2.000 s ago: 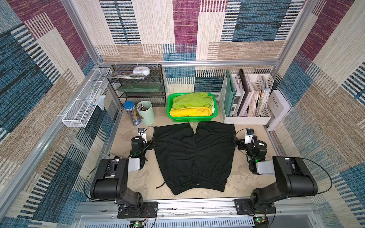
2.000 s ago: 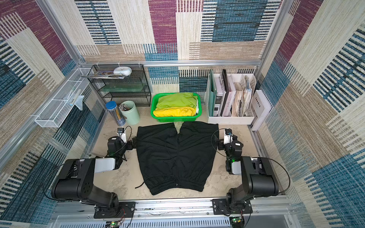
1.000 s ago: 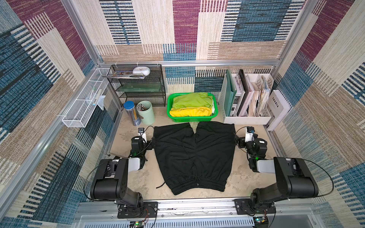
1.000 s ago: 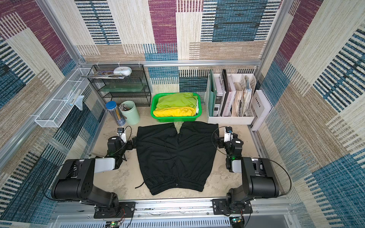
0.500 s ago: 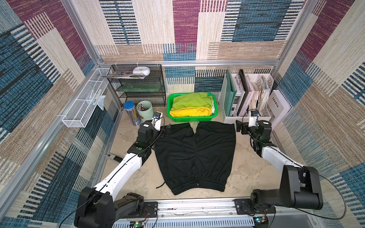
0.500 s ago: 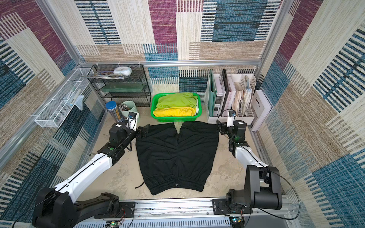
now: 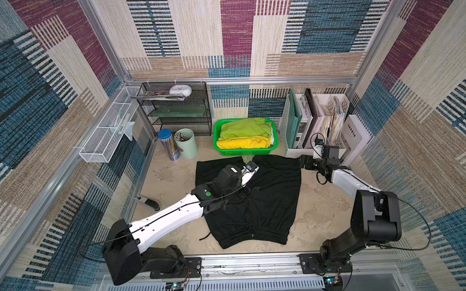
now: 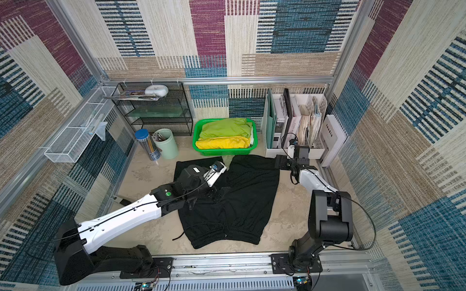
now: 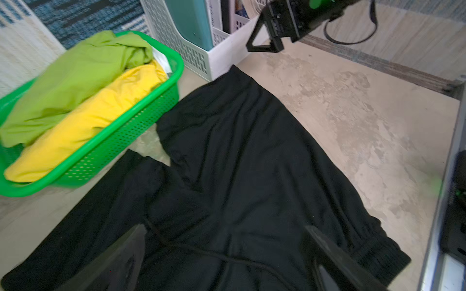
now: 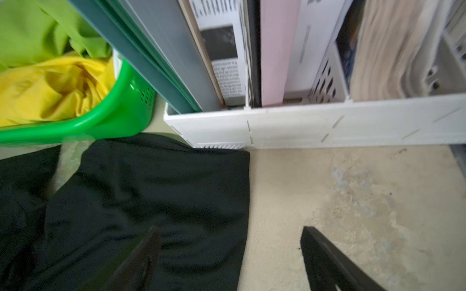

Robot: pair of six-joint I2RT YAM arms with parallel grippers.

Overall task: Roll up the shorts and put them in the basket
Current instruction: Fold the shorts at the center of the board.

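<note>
The black shorts (image 7: 272, 201) (image 8: 247, 201) lie flat on the table, waistband toward the front edge and both legs toward the back. My left gripper (image 7: 239, 196) (image 9: 224, 228) hangs open over the shorts' middle, near the crotch, with only fabric (image 9: 239, 163) beneath its spread fingers. My right gripper (image 7: 303, 161) (image 10: 229, 229) is open at the far right corner of the right leg. It straddles that leg's outer edge (image 10: 151, 189), with one finger over fabric and the other over bare table. Neither gripper holds anything.
A green basket (image 7: 242, 151) with lime-green and yellow cloths stands just behind the legs. A white file organizer (image 7: 292, 151) sits close behind my right gripper. A mint cup (image 7: 186, 143), a blue-lidded tube (image 7: 167, 144) and a black wire shelf (image 7: 176, 110) stand at the back left.
Both arms left their places beside the shorts. The left one reached in over the shorts' middle. The right one moved back to the right leg's far corner.
</note>
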